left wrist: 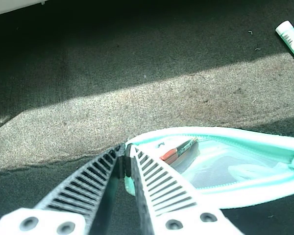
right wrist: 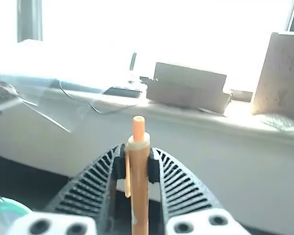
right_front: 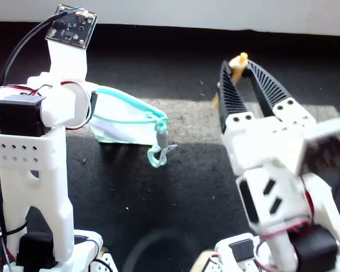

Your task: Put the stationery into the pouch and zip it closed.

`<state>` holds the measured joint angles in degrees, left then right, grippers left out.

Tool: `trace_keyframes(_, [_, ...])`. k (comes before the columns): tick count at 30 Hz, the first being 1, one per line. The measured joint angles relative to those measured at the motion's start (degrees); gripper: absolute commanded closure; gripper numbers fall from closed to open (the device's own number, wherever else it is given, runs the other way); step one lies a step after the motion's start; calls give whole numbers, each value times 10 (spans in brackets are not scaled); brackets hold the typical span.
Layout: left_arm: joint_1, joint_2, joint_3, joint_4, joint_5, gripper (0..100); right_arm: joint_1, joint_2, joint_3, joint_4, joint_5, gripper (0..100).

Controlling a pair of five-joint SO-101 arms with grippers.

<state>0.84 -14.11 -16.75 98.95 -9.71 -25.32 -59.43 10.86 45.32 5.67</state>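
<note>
Fingers of the left gripper (left wrist: 123,155) are pressed together on one end of the pouch (left wrist: 235,161), low over the table (left wrist: 88,112). How much cloth is caught between them is hard to tell. The right gripper (right wrist: 136,154) is held high and pointed up, away from the table. An orange pen (right wrist: 138,186) is pinched upright between its ribbed black fingers (right wrist: 98,181).

The pouch is mint green with a see-through mesh side. It is laid open on the table in front of the left arm, and a red pen (left wrist: 175,151) is seen inside it. A white tube (left wrist: 291,36) is laid well apart from the pouch.

The table is covered with dark, fuzzy felt, and a bright stripe of sun is spread across it. A white wall (right wrist: 235,161) and a sill with boxes (right wrist: 188,88) are seen behind.
</note>
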Motion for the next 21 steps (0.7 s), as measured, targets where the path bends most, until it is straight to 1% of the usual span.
trace_keyframes(5, [0,0,0,0,0,991,-98,0,-5,-106,0,993])
trace_keyframes(8, [0,0,0,0,0,991,-145,29,-7,-130,0,993])
trace_keyframes(15, [0,0,0,0,0,991,-177,139,-4,-135,0,993])
trace_keyframes(21, [0,0,1,-24,0,991,-225,175,-5,-135,0,993])
